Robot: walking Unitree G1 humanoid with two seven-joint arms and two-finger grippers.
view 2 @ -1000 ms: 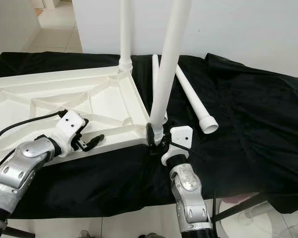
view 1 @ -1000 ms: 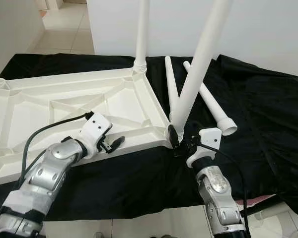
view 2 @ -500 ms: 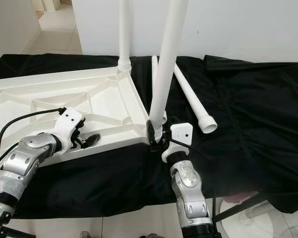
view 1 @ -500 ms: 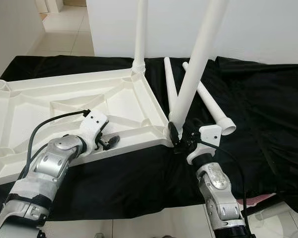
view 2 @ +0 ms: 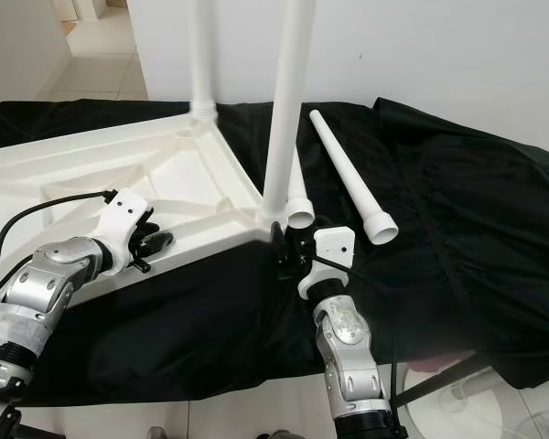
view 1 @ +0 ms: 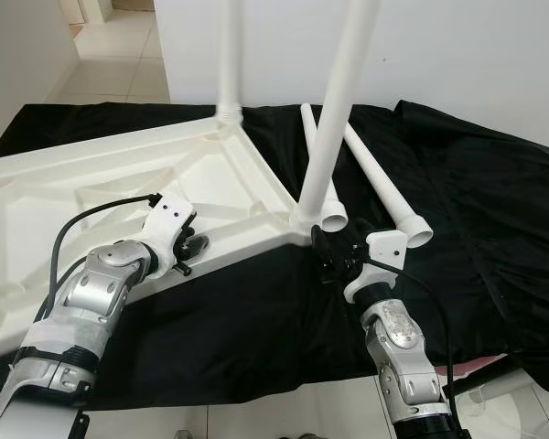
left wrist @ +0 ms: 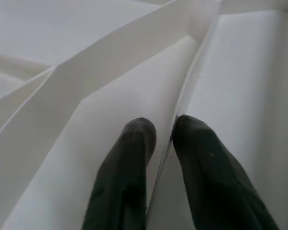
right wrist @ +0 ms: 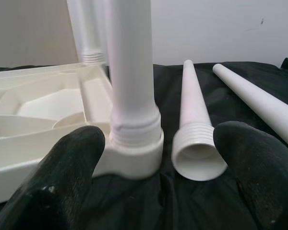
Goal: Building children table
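Observation:
The white tabletop [view 1: 82, 178] lies upside down on the black cloth. One white leg [view 1: 228, 55] stands in its far corner socket. A second leg [view 1: 340, 101] stands in the near corner socket [right wrist: 134, 151]. My left gripper [view 1: 188, 249] is shut on a thin rib of the tabletop [left wrist: 86, 72], one finger on each side. My right gripper [view 1: 333, 257] is open just in front of the near corner, its fingers [right wrist: 69, 163] wide apart and touching nothing. Two loose legs lie on the cloth, one [view 1: 317, 160] beside the socket and one [view 1: 384, 187] farther right.
The black cloth [view 1: 476, 219] covers the table, whose front edge runs just beyond my arms over a tiled floor [view 1: 284, 412]. A white wall [view 1: 476, 55] stands behind. The loose leg's open threaded end [right wrist: 198, 153] lies between my right fingers.
The near leg now stands more upright in its socket. The right gripper has hardly moved. The tabletop corner has shifted away and left.

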